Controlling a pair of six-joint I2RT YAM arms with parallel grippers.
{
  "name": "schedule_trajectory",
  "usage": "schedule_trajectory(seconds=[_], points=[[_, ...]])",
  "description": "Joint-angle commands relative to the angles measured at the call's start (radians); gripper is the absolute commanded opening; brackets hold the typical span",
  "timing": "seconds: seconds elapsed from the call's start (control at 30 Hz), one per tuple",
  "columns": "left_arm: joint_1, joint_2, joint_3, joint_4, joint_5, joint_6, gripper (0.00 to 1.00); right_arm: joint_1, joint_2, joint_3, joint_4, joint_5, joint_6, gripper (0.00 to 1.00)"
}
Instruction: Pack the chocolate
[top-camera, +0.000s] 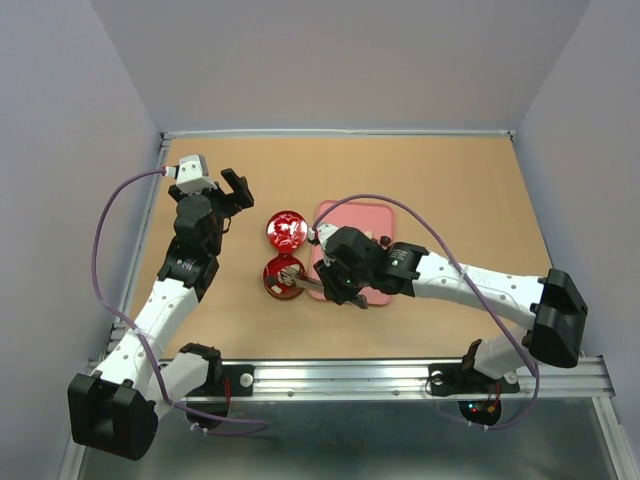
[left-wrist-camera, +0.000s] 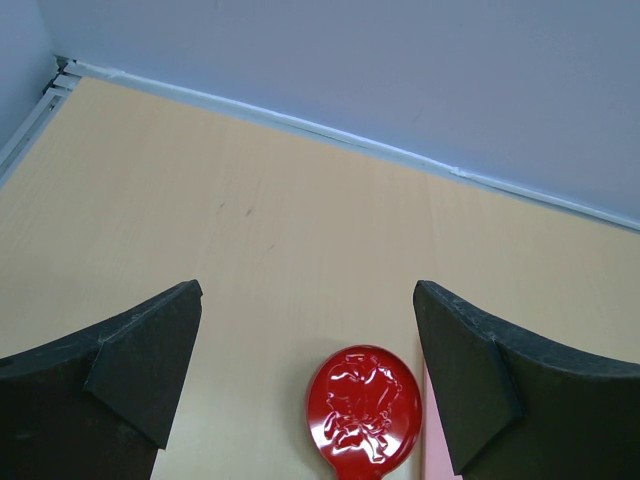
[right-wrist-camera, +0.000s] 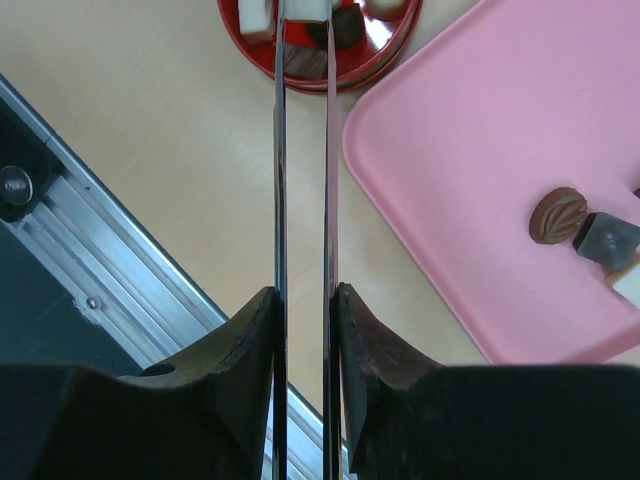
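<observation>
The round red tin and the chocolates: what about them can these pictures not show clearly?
Right wrist view: the top edge cuts off the round red tin; its chocolates cannot be counted, nor the tips of the metal tweezers seen.
Top view: the right arm covers most of the pink plastic tray.
Left wrist view: only the embossed red lid shows, no tin.

**Q:** Where does the chocolate (right-wrist-camera: 345, 28) lie?

**A:** In two groups. Inside the red tin (right-wrist-camera: 300, 78), cut off by the top edge of the right wrist view: a cream-white block (right-wrist-camera: 256, 15) at left, a second cream piece (right-wrist-camera: 305, 8) between the tips of two thin metal blades (right-wrist-camera: 278, 150), and a dark brown chunk (right-wrist-camera: 346, 26) just to their right.

**Q:** And the second group?

**A:** On the pink tray (right-wrist-camera: 470, 150): a ribbed brown oval (right-wrist-camera: 557, 215) lying flat, a dark grey square (right-wrist-camera: 607, 238) just beside it, and a pale piece (right-wrist-camera: 630, 283) cropped by the frame.
</observation>
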Motion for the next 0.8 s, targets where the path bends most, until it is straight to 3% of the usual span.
schedule_trajectory(seconds=[0.0, 0.53, 0.77], points=[[-0.005, -0.010, 0.054, 0.031, -0.009, 0.001, 0.99, 0.002, 0.005, 0.095, 0.073, 0.028, -0.021, 0.22], [-0.007, -0.007, 0.049, 0.029, -0.017, 0.004, 0.99, 0.002, 0.059, 0.111, 0.083, 0.082, -0.026, 0.35], [-0.007, -0.010, 0.051, 0.028, -0.017, 0.003, 0.99, 0.002, 0.037, 0.108, 0.085, 0.105, -0.027, 0.50]])
